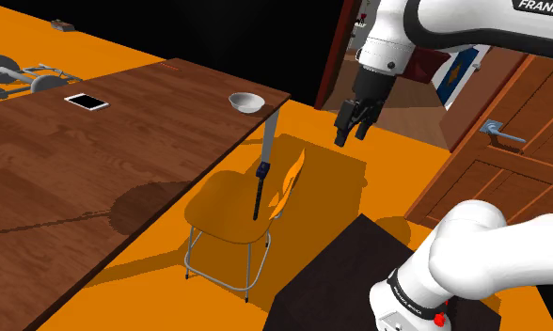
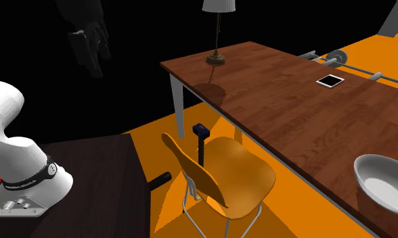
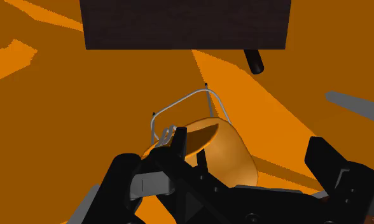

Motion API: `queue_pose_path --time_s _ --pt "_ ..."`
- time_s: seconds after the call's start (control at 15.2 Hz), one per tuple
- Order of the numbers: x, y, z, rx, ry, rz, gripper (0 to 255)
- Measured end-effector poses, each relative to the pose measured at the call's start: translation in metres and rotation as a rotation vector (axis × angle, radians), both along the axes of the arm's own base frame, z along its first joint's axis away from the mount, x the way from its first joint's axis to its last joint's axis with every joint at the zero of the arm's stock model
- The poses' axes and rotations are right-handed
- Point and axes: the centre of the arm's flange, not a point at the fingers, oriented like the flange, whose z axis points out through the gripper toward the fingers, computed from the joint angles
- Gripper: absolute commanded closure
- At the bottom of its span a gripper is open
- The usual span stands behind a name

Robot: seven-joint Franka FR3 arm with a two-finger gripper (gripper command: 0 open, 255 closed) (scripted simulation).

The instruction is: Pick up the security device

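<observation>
You see the end effector (image 1: 353,134) hanging above the orange floor, fingers spread and gripping nothing. The security device (image 1: 259,191) stands upright on the orange chair (image 1: 229,212) seat beside the surface (image 1: 77,179).

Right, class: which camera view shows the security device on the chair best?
The second exterior view: the security device stands upright on the orange chair, its blue head plain. The shoulder view shows a thin dark post. In the wrist view I cannot pick it out.
</observation>
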Motion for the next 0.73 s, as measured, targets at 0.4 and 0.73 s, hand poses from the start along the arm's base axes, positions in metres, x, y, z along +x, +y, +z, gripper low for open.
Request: queue_pose_path --time_s 0.4,0.73 --pt "0.039 -0.003 -0.036 -0.013 -0.007 0.085 0" --pt "0.087 -0.006 -0.079 -0.029 -0.017 0.192 0"
